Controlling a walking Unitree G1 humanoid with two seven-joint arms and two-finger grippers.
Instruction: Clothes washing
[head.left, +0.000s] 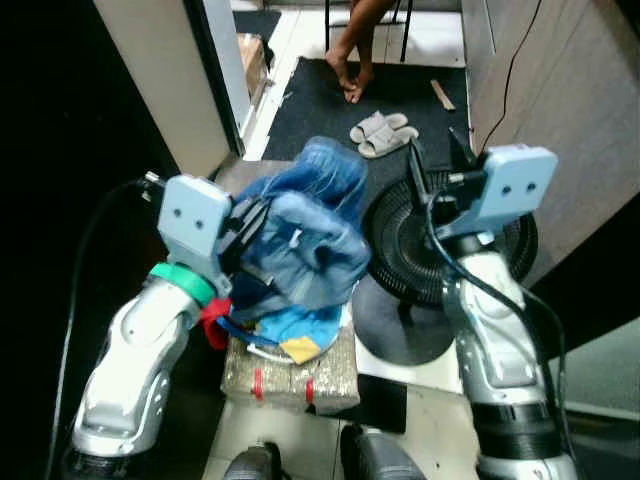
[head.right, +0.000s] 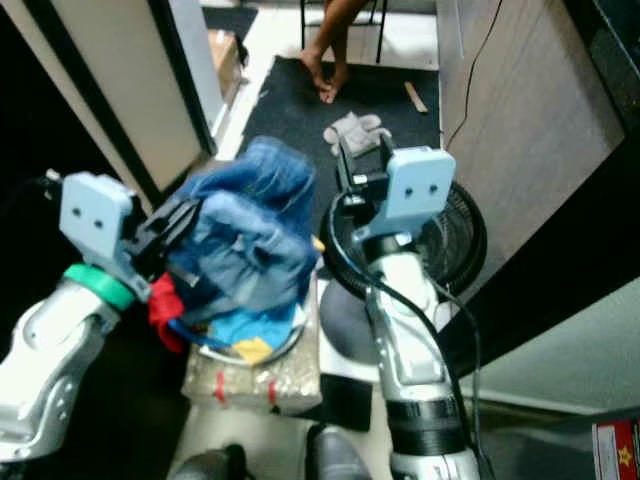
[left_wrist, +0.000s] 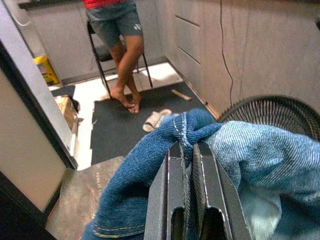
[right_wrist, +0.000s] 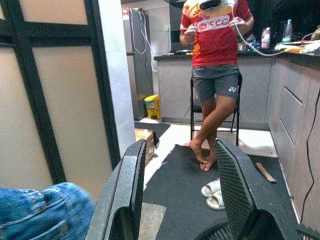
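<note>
Left eye view, starting at the left: the left gripper (head.left: 243, 232) is clamped on a fold of the faded blue denim jeans (head.left: 310, 225), held up over a white round basin (head.left: 290, 350) heaped with crumpled blue, red and yellow clothes (head.left: 285, 330); the basin sits on a speckled stone block (head.left: 300, 380). That pinch takes only one fold, so I'd guess the heavy denim could slip free or drag other garments out. Further right, the right gripper (right_wrist: 175, 200) hovers with fingers spread and empty above a black floor fan (head.left: 400, 250); trailing cloth might snag its grille. A person (right_wrist: 215, 65) stands beyond.
</note>
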